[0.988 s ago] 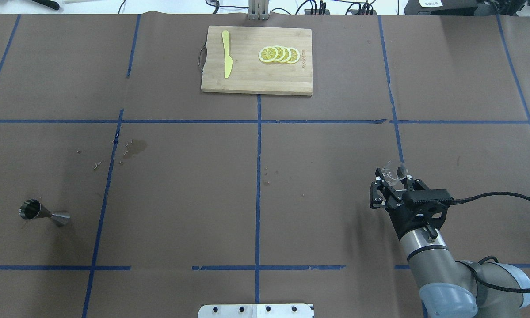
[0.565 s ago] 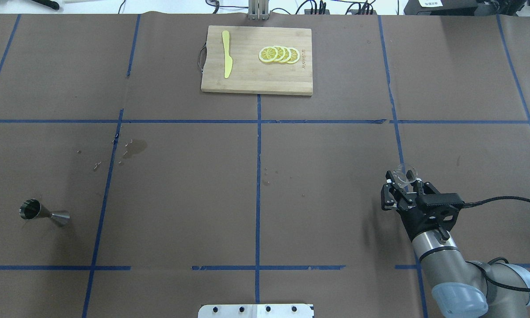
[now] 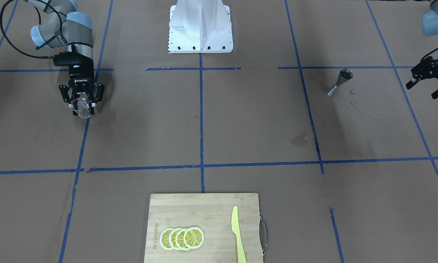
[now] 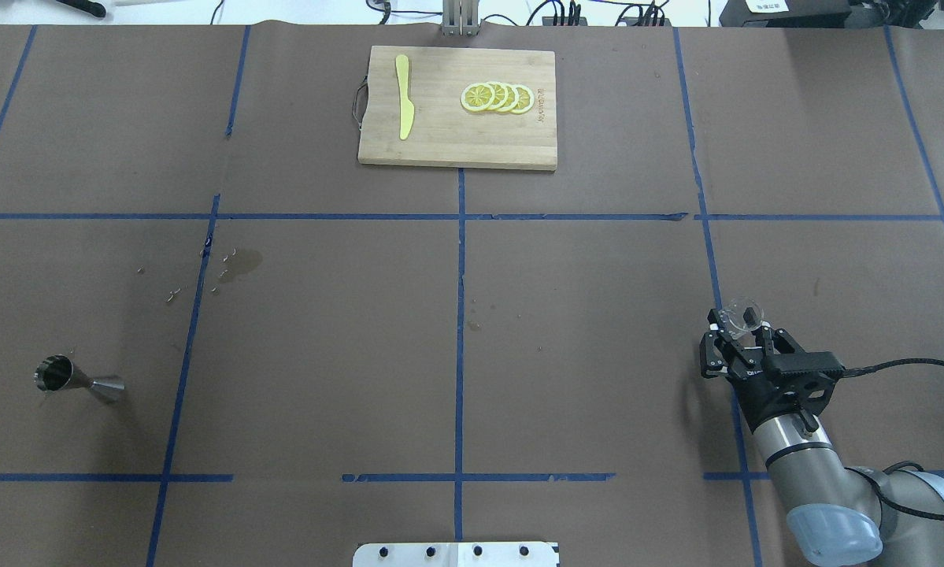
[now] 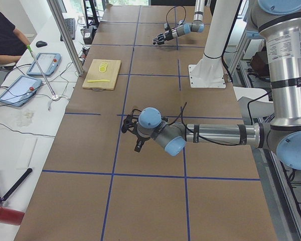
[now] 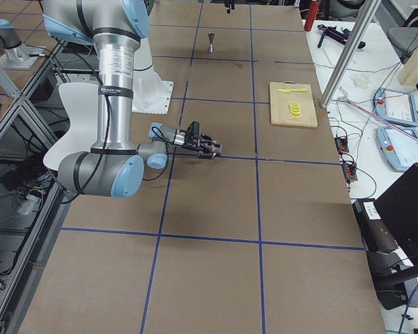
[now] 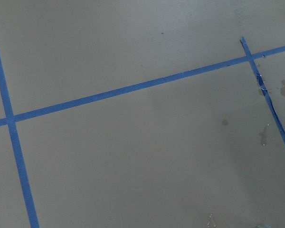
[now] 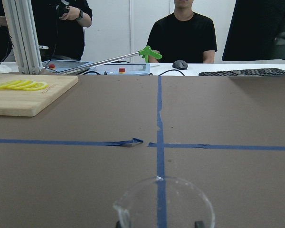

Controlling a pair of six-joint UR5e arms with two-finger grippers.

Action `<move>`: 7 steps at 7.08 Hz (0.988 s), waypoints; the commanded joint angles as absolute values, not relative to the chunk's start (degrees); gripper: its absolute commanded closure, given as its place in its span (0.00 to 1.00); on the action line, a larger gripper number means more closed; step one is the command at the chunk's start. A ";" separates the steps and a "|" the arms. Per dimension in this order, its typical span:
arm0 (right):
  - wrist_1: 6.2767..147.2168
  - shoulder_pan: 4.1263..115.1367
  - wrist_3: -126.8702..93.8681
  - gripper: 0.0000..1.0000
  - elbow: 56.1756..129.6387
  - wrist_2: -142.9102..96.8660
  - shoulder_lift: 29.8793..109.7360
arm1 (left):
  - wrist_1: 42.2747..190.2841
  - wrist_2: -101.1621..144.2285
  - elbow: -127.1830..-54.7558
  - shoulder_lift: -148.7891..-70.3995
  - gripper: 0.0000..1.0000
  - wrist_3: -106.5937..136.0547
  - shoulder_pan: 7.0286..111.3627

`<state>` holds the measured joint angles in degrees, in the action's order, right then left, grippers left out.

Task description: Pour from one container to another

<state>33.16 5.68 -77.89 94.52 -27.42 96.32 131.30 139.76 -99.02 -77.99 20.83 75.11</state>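
The table (image 4: pixel 582 315) is covered in brown paper crossed by blue tape lines. Seen from over the robot's shoulders, the right arm (image 4: pixel 794 465) comes in at the near right corner. The left arm (image 5: pixel 215 134) lies stretched low over the table's left end.

A wooden cutting board (image 4: pixel 456 146) sits at the far edge, about the middle of the table. The right gripper (image 4: pixel 741 329) hangs low over the near right part of the table, on a blue tape line, its fingers pinching the glass cup. The left gripper (image 3: pixel 423 89) is at the left edge, near the jigger but apart from it, its fingers spread with nothing between them.

On the board, a yellow knife (image 4: pixel 405 102) lies along the left side. A row of overlapping lemon slices (image 4: pixel 497 97) lies to its right.

The steel jigger (image 4: pixel 78 380) stands upright on the near left of the table — well apart from the cup. The clear glass cup (image 4: pixel 742 315) is held mouth up, pouring lip to its left in the right wrist view. Whether it touches the paper I cannot tell.

A small wet stain (image 4: pixel 247 262) marks the paper beyond the jigger, towards the middle.
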 commanded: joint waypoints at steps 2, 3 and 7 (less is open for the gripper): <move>28.92 5.63 -77.87 0.96 91.58 -27.07 96.42 | 131.31 139.75 -99.14 -77.87 0.00 20.83 75.15; 28.83 5.63 -77.87 0.87 91.32 -26.72 96.50 | 131.31 139.66 -99.05 -77.87 0.00 20.83 75.15; 28.65 5.54 -77.87 0.53 91.06 -26.19 96.50 | 131.31 139.66 -99.14 -77.87 0.00 20.83 75.41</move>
<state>28.69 5.59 -77.87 91.25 -26.39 96.53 131.31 139.66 -99.14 -77.87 20.83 75.37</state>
